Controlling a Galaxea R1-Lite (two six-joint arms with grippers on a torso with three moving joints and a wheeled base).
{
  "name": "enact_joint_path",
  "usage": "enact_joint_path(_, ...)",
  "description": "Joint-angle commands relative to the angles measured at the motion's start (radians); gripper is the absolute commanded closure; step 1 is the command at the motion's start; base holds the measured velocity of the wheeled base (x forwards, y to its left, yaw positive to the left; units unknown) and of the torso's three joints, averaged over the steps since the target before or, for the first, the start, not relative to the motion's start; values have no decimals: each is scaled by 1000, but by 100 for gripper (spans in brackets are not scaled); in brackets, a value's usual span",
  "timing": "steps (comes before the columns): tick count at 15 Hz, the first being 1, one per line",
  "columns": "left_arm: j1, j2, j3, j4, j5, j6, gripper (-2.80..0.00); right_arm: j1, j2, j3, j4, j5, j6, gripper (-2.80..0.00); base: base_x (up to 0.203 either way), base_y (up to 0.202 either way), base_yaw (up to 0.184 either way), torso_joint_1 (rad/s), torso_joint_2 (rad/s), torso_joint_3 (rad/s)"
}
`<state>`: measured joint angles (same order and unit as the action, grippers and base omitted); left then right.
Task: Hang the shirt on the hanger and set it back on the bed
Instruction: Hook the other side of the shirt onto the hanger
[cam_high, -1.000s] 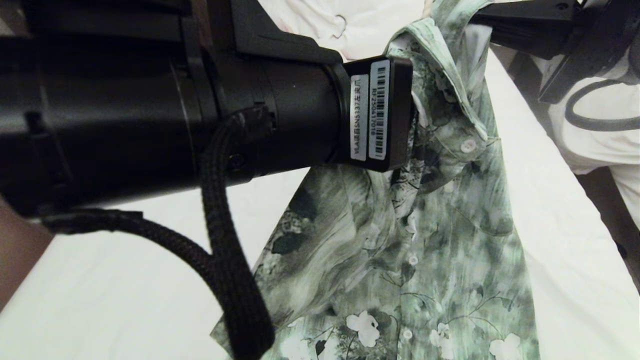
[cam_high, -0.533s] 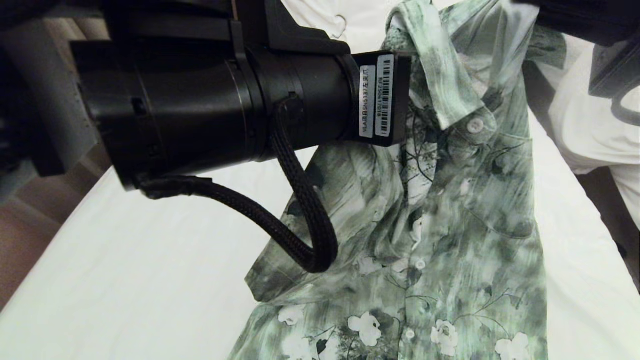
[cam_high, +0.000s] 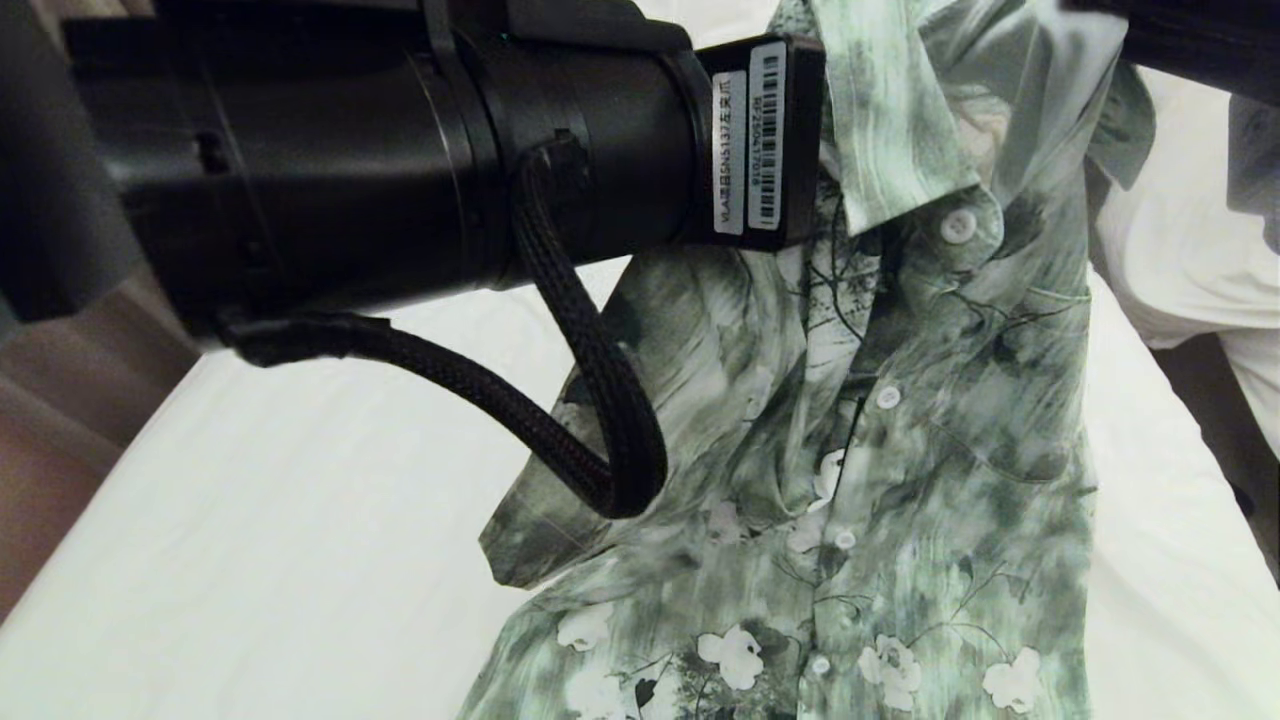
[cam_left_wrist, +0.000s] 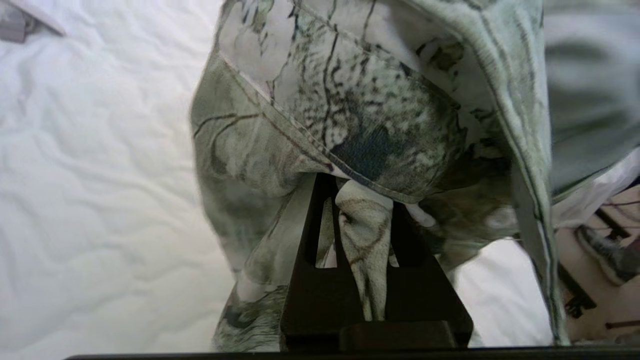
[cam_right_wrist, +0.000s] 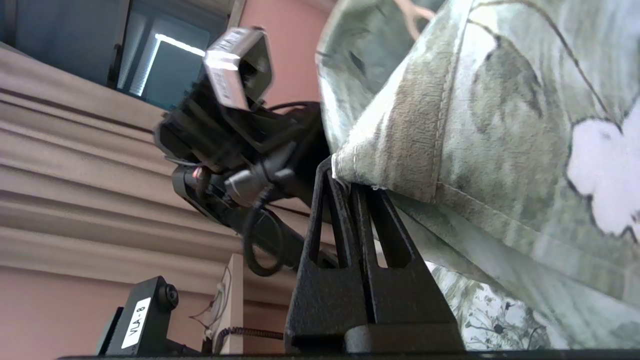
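Above the bed (cam_high: 250, 560) we hold the shirt (cam_high: 900, 480) up by its top, its lower part trailing onto the white sheet. Our left claw (cam_left_wrist: 362, 210) is clamped on a fold of the green fabric near the collar, a strip of cloth running down between its fingers (cam_left_wrist: 305, 235). Our right claw (cam_right_wrist: 350, 192) is closed on a stitched edge of the shirt, fingers pressed together around the hem. From the head view the left arm (cam_high: 400, 160) crosses in front, its braided cable (cam_high: 590, 400) looping down over the shirt. We cannot make out the hanger from any view.
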<state>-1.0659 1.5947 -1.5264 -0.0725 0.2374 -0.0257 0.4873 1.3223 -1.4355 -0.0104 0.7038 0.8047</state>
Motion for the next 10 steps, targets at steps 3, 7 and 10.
enact_joint_path(3, -14, -16, -2, -67, -1, 0, 0, 30, 11, 0, 0, 2, 4, 0, 0, 0, 0, 0, 0, 0)
enact_joint_path(7, -29, -45, -3, -92, -9, -1, 0, 31, 3, -8, -8, -1, 4, 0, 0, 0, 0, 0, 0, 0)
enact_joint_path(10, -44, -70, -5, -92, -16, 0, 0, 34, -21, -8, -10, 0, 4, 0, 0, 0, 0, 0, 0, 0)
